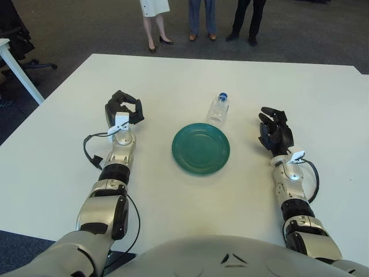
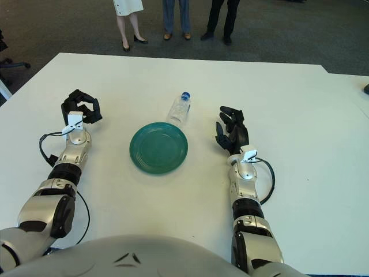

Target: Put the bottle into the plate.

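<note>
A clear plastic bottle (image 1: pixel 218 108) with a blue cap lies on its side on the white table, just beyond the far right rim of the green plate (image 1: pixel 200 149), cap pointing away from me. The plate holds nothing. My left hand (image 1: pixel 128 108) shows left of the plate, well apart from the bottle, fingers curled with nothing in them. My right hand (image 1: pixel 272 122) shows right of the plate, a short way right of the bottle, fingers relaxed and holding nothing.
The white table (image 1: pixel 190 75) stretches wide around the plate. Three people stand on the dark floor beyond its far edge (image 1: pixel 196 23). A chair and another table's leg (image 1: pixel 20 72) show at the far left.
</note>
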Controlling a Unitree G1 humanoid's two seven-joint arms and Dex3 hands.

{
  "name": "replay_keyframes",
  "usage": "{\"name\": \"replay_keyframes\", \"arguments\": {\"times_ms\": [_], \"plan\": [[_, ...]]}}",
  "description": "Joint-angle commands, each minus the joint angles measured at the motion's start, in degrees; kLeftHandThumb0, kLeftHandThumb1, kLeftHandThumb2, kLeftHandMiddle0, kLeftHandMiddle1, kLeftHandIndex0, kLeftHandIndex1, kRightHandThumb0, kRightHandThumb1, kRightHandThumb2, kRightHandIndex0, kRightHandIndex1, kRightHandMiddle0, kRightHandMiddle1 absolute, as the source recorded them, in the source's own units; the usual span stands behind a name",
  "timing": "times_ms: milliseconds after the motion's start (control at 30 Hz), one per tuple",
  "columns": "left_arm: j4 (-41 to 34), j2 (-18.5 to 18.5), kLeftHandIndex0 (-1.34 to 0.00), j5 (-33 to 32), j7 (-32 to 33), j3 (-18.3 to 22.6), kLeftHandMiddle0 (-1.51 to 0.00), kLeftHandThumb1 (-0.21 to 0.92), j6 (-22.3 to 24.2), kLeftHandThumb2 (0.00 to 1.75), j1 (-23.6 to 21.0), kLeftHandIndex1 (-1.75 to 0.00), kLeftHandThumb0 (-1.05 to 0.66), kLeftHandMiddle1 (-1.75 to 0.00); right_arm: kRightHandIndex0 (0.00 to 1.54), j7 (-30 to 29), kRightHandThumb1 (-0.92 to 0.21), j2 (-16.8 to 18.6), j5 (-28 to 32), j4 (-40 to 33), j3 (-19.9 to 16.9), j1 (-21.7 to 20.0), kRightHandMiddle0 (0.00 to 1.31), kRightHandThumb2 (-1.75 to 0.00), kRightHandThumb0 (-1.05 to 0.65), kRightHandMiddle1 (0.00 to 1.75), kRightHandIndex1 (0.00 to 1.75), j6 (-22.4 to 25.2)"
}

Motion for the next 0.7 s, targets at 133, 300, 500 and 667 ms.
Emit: {"name": "replay_keyframes", "arguments": {"times_ms": [133, 300, 500, 667], "plan": [[-1.5, 0.4, -0.98, -0.3, -0.5, 0.0, -1.23, 0.33, 0.2, 1.26, 0.9, -1.75, 0.0, -1.75, 0.38, -0.2, -0.79, 1.5, 0.0, 2.4, 0.4, 2.7, 0.31, -0.62, -0.49, 1.16, 0.56, 1.6], [-2.3, 0.4, -0.97, -0.3, -0.6, 0.0, -1.22, 0.34, 1.0, 1.24, 1.3, -1.75, 0.0, -1.75, 0.38, -0.3, -0.79, 1.6, -0.1, 2.1, 0.5, 2.9, 0.31, -0.62, -0.49, 1.16, 0.56, 1.6], [-2.7, 0.4, -0.97, 0.1, 0.0, 0.0, -1.22, 0.33, 1.6, 1.25, 1.6, -1.75, 0.01, -1.75, 0.38, -0.5, -0.79, 1.8, -0.3, 1.9, 0.6, 3.1, 0.31, -0.63, -0.49, 1.16, 0.56, 1.5], [-3.2, 0.5, -0.97, -0.1, -0.4, 0.2, -1.22, 0.32, 2.4, 1.26, 1.8, -1.75, 0.02, -1.75, 0.38, -0.7, -0.79, 2.0, -0.4, 1.6, 0.8, 3.3, 0.31, -0.63, -0.49, 1.16, 0.56, 1.6]]}}
